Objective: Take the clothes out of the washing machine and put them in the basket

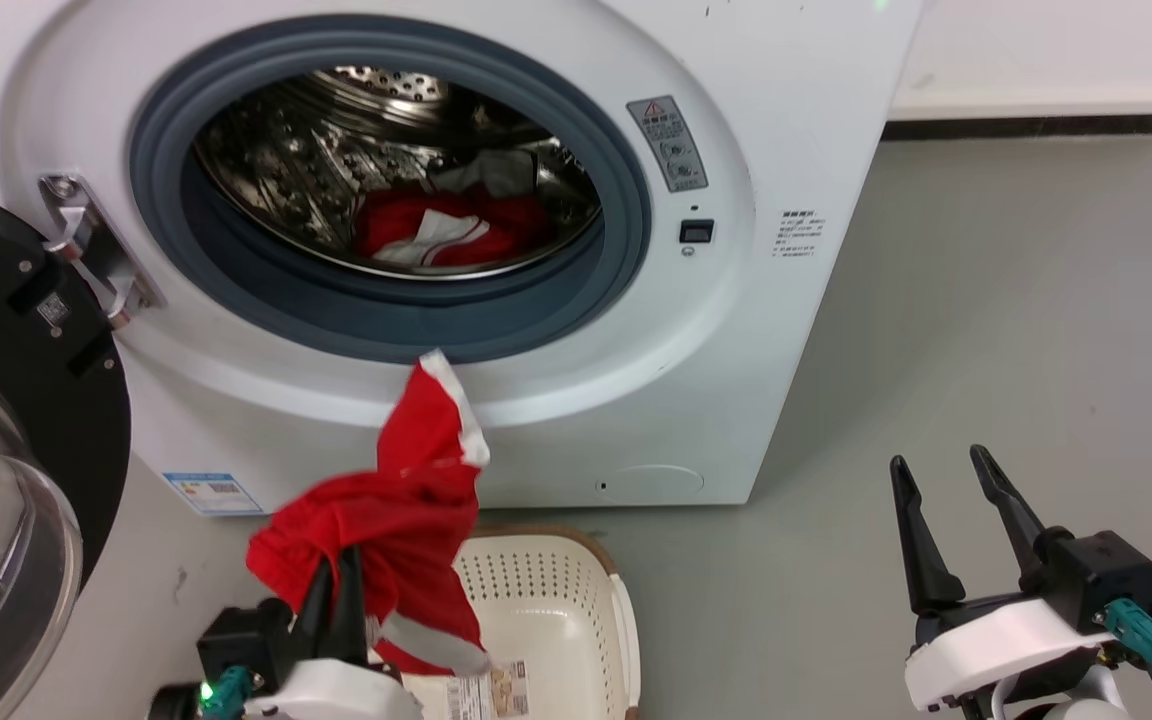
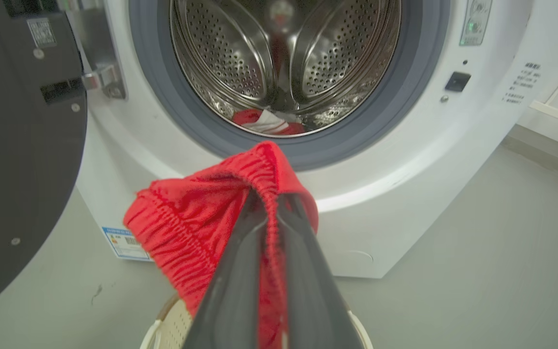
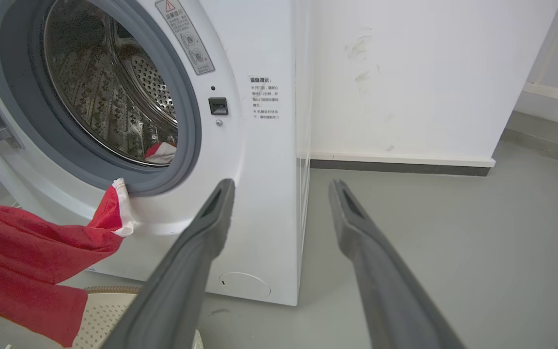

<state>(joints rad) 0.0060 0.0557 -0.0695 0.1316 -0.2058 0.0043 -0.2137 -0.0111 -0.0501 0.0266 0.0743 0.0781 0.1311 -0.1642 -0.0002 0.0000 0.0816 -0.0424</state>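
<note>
- Large white front-loading washing machine (image 1: 636, 400) takes up the far left. Its grey rubber ring (image 1: 626, 230) frames a perforated steel drum (image 1: 276, 160).
- Grey floor (image 1: 986, 350) runs from the washer's base out to the right, up to a white wall with a dark skirting strip.
- Round glass door (image 1: 36, 400) with a black rim is swung fully open on the washer's left, hinge side.
- Cream-white perforated plastic basket (image 1: 546, 600) with a brown woven-look rim stands on the floor, near side, just in front of the washer.
- Red fabric garment (image 1: 386, 510) with a gathered elastic edge hangs outside the drum, above the basket's left part. Its white-trimmed tip reaches up to the lower lip of the ring.
- More red and white clothes (image 1: 436, 235) lie at the bottom of the drum, with a pale piece behind them.
- Left gripper (image 2: 268, 198): fingers pressed together with the gathered edge of the hanging garment pinched between them, near left, above the basket.
- Right gripper (image 1: 938, 457): fingers spread apart, nothing between them, near right, well apart from washer and basket.
</note>
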